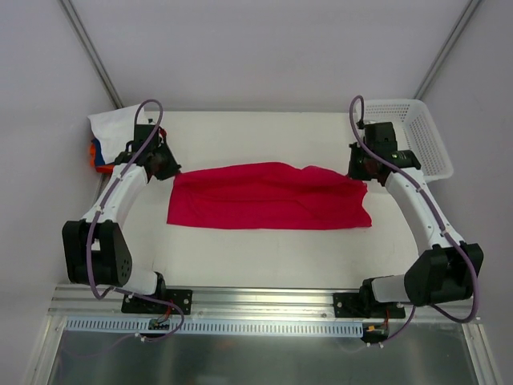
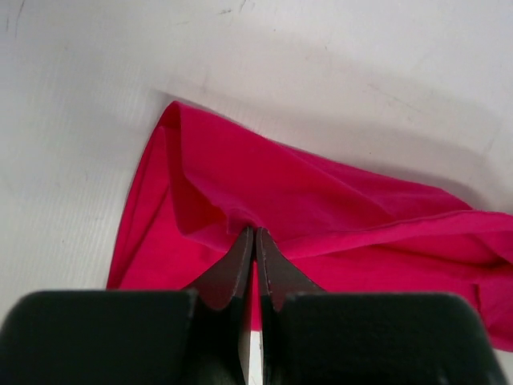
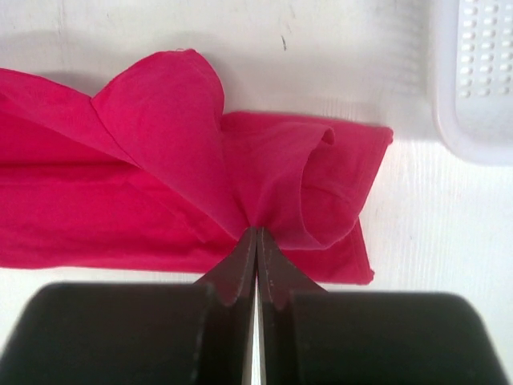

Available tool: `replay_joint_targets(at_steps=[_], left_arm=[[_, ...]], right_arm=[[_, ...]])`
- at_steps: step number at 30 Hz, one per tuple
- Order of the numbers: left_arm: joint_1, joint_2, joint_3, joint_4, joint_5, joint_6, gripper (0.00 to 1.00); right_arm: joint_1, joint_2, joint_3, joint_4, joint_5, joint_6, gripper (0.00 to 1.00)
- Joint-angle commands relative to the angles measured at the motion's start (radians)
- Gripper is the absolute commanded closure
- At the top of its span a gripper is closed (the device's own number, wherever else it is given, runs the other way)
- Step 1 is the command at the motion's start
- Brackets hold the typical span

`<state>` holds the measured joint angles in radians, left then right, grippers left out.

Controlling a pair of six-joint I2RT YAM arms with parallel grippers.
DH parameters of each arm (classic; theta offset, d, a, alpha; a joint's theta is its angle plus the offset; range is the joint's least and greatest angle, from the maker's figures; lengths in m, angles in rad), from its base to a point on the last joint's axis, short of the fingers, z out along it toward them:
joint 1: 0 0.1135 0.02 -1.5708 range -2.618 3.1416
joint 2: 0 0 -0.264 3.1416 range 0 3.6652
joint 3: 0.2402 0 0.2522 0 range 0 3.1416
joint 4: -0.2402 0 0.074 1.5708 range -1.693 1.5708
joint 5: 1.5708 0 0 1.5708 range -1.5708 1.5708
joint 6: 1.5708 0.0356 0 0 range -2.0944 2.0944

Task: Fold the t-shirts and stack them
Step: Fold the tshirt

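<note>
On desk (image 1: 256,257), red t-shirt (image 1: 264,196) lying spread; left hand (image 2: 254,233) pinching its left end tight, right hand (image 3: 256,233) pinching its right end tight.

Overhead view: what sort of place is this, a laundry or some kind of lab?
Most likely a robot test bench, not a laundry: two arms bolted to a metal rail at a white table, plain white walls around, one red t-shirt and a mesh basket as props.

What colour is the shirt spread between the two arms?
Plain crimson red; the shirt shows best in the top view.
</note>
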<state>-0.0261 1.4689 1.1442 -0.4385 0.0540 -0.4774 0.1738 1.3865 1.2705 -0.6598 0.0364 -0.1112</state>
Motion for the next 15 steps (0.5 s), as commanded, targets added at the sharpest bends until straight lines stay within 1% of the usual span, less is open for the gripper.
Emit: replay_joint_targets(at_steps=[1,10,15], left_arm=[[-0.005,-0.097,-0.059,-0.006,0.029,0.000,1.00],[-0.008,-0.248,-0.205,-0.011,0.038,-0.020,1.00],[-0.008,-0.334,-0.250,-0.028,0.018,-0.026,1.00]], right_arm=[[0.019,-0.092,-0.052,-0.053,0.031,0.033,1.00],[0.026,-0.234,-0.181,-0.103,0.071,0.076,1.00],[0.026,-0.314,-0.238,-0.124,0.102,0.099,1.00]])
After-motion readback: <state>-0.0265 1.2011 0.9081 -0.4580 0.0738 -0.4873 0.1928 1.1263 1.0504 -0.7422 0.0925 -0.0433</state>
